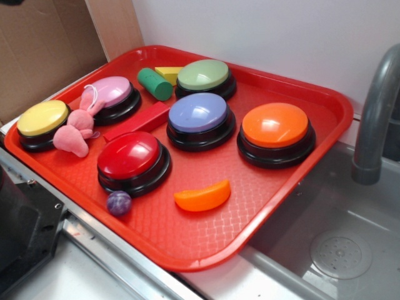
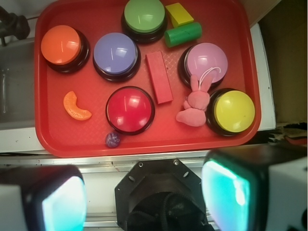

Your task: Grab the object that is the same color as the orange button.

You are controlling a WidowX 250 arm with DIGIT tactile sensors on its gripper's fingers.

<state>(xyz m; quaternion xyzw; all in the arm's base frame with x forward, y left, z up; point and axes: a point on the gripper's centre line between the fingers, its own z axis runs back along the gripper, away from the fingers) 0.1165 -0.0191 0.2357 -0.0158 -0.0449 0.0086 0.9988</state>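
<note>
Because the task keys on colour, the target is the orange crescent [image 1: 202,196], which matches the orange button [image 1: 275,125]. It lies flat on the red tray [image 1: 187,247] near the near edge, untouched, with open tray floor all around it; this clearance should permit a descent from above without contacting neighbours. The orange button stands farther back and to the right of it, well apart. To the left of the crescent sits the red button [image 1: 131,156], and just beside that button's near side rests a small purple ball [image 1: 119,202], which may roll if nudged. Farther back are the blue button [image 1: 198,114], green button [image 1: 203,75], pink button [image 1: 112,92] and yellow button [image 1: 42,118], with a pink plush toy [image 1: 76,130] lying against the last two. In the wrist view the gripper [image 2: 144,197] hangs off the tray's near edge, not above the crescent; the jaws stand apart and empty. The grasp has not begun.
</note>
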